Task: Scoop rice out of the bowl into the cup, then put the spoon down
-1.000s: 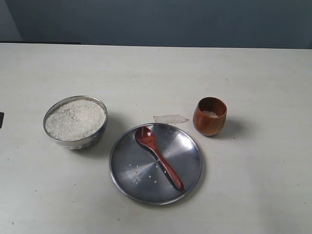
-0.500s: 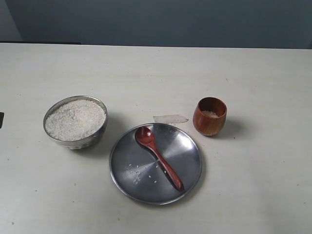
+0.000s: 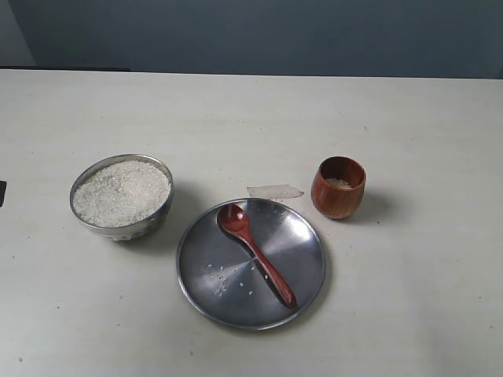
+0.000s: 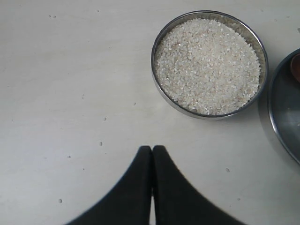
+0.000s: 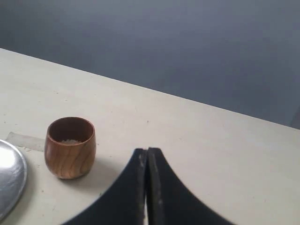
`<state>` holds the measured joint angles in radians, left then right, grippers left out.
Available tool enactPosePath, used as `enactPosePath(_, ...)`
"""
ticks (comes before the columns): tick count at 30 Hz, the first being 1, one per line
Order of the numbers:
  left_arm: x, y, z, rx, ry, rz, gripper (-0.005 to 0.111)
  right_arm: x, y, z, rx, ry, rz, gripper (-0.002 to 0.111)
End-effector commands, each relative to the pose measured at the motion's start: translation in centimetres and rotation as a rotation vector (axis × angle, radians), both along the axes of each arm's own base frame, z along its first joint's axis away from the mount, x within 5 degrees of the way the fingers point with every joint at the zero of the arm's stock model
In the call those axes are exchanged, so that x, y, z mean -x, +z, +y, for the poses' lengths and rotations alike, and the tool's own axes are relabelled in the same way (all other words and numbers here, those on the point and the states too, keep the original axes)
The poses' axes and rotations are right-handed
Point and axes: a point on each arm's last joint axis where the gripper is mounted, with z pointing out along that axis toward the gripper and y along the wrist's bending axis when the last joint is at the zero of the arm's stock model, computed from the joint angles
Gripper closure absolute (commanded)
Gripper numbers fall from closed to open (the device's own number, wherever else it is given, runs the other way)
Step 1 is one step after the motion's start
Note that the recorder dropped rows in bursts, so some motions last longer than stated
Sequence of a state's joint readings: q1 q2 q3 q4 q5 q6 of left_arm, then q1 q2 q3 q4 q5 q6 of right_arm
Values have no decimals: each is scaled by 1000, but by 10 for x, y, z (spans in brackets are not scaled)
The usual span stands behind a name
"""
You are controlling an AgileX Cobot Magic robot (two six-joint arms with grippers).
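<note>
Nearest us, the steel plate [image 3: 302, 236] carries the spoon [image 3: 255, 253], which lies flat with its head toward the far side and its handle toward near-right. A few loose grains sit beside it. Nothing holds the spoon.

Further back on the left, the bowl [image 3: 126, 228] is heaped with rice [image 3: 122, 192]. The left gripper [image 4: 152, 152] hangs over bare table near the bowl, its fingers pressed together and empty.

On the right, the cup [image 3: 338, 196] stands upright with a little rice at its bottom. The right gripper [image 5: 146, 152] is near it, likewise closed tight on nothing.

A strip of tape [image 3: 274, 191] lies just behind the plate.

We judge that a scoop and the set-down look done, or that we are between scoops. If more rice is wanted, a gripper must open, drop onto the thin handle, pinch it and carry the spoon to the bowl.
</note>
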<state>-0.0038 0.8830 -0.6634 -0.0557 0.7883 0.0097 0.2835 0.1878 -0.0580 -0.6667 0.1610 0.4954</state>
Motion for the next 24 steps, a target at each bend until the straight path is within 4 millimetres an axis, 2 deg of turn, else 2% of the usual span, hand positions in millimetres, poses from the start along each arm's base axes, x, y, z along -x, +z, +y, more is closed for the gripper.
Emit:
enactPosePath(1,-1,1,-2,3,-7,-7,106,0,-1,-1,-7,-9,6,109)
enactPosePath(6,-1,1,-2,3,-7,-7,106,0,-1,-2,-7,-22,5,109)
enactPosePath(14,-1,1,-2,3,-7,-7,106,0,-1,-11,-7,-159,6,109)
enactPosePath(24,-1,1,-2,3,-7,-7,106,0,-1,-13,-4,-189,5,109)
